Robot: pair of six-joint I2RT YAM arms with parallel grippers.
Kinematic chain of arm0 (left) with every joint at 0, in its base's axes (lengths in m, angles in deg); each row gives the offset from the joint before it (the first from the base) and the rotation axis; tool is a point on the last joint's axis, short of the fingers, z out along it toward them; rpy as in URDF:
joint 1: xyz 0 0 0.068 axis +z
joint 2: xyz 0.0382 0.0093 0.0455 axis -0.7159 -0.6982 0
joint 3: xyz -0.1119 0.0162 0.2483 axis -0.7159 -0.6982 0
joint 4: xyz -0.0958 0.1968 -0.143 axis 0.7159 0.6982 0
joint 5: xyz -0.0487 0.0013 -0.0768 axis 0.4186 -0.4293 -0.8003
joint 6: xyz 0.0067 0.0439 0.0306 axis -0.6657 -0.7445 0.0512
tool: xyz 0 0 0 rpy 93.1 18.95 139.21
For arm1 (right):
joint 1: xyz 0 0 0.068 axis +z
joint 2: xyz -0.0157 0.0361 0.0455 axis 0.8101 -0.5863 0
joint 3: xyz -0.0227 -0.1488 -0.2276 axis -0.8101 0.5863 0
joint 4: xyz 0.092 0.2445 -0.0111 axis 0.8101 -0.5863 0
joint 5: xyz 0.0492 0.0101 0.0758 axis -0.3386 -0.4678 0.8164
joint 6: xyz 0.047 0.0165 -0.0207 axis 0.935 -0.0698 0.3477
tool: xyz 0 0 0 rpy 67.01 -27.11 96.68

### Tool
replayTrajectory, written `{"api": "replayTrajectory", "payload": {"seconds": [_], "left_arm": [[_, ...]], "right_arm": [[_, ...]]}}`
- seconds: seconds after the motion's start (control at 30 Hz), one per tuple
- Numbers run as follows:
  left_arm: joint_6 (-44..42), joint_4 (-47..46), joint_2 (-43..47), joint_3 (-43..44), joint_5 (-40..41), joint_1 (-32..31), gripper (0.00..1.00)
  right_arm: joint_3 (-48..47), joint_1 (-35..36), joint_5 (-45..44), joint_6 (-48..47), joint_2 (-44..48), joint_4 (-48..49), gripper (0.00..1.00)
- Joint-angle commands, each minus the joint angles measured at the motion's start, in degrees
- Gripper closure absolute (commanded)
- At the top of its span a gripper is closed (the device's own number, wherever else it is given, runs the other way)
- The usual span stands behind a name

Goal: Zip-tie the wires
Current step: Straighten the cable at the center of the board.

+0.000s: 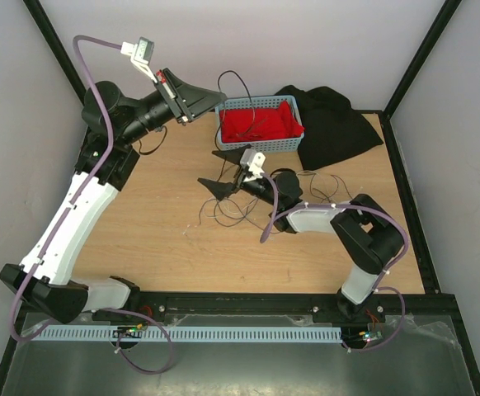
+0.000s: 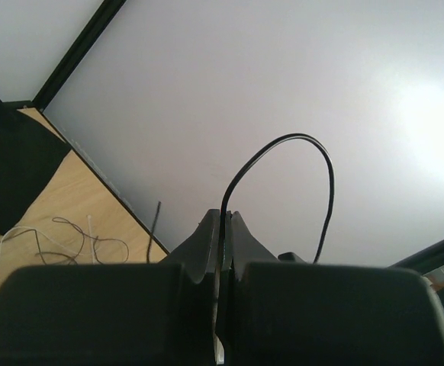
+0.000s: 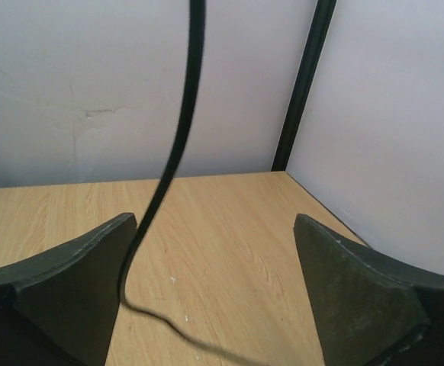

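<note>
The wires [image 1: 230, 211] are thin dark strands lying in loose loops on the wooden table, with more beside the right arm [image 1: 322, 183]. My left gripper [image 1: 216, 103] is raised at the back left, next to the basket, and is shut on one wire. In the left wrist view that wire [image 2: 283, 140] arches up from the closed fingertips [image 2: 223, 219]. My right gripper [image 1: 218, 172] is open well above the table's middle. In the right wrist view a wire [image 3: 178, 145] hangs just inside the left finger [image 3: 92, 267], with the gripper [image 3: 214, 232] open around it.
A blue basket [image 1: 299, 132] holding red cloth [image 1: 261, 122] stands at the back centre. A black cloth [image 1: 339, 124] lies to its right. White walls and black frame posts [image 3: 304, 84] enclose the table.
</note>
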Motion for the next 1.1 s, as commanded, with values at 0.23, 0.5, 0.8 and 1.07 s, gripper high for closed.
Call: {"api": "replayTrajectory", "payload": {"seconds": [0.23,0.5,0.8,1.07], "left_arm": [[-0.5,-4.4,5.2,-3.7,5.9,0.9,1.00],[2.0,-7.2,17.1,-24.4,22.5,4.7,0.85],[17.7,-13.2,21.4,-49.4,32.6,5.9,0.76],[13.9,-12.9,26.0,-56.2,33.5,9.9,0.37]], "right_arm": [[8.3,0.5,-3.2,1.6,5.8,2.5,0.77],[-0.5,0.2,-17.1,-2.2,24.1,-52.5,1.00],[-17.3,0.2,-21.4,-8.1,29.3,-82.1,1.00],[-31.7,0.2,-17.6,-5.6,26.7,-85.9,1.00]]}}
